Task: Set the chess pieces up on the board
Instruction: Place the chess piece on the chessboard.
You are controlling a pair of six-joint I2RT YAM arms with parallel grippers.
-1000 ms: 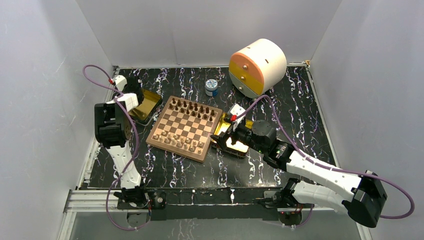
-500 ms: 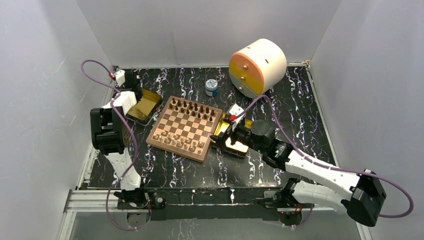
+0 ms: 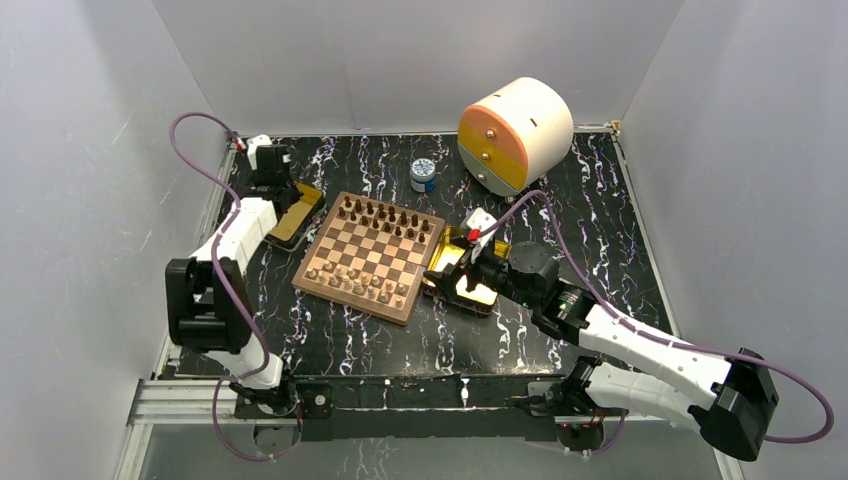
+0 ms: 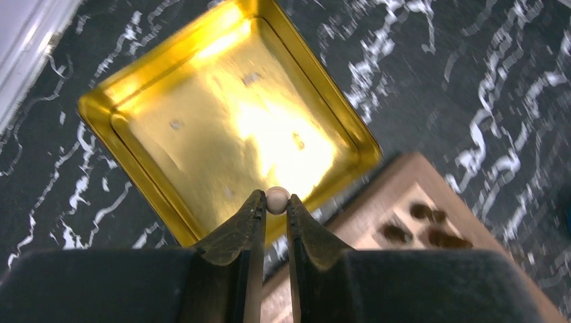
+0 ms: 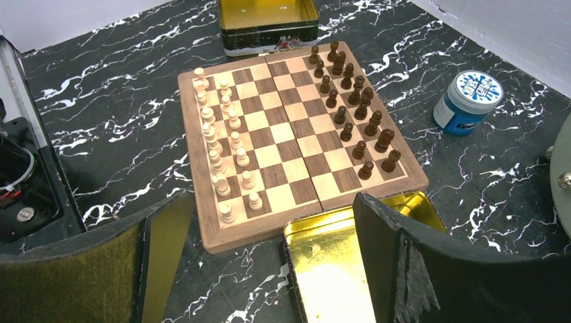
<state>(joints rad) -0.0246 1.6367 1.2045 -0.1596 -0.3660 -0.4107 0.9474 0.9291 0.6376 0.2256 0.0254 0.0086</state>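
Observation:
The board lies mid-table, with pale chess pieces in its near rows and dark ones in its far rows. In the right wrist view the pale pieces fill the board's left side and the dark pieces its right. My left gripper is shut on a pale piece, whose round head shows between the tips. It hangs over the left gold tray, next to a corner of the board. My right gripper stands open and holds nothing, above the right gold tray.
A round cream and orange drawer unit stands at the back right. A blue jar sits behind the board. The left tray and the right tray flank the board. White walls close in the table.
My left arm has stretched out and its gripper has swung toward the back right, over the left tray beside the board. The right arm has hardly moved.

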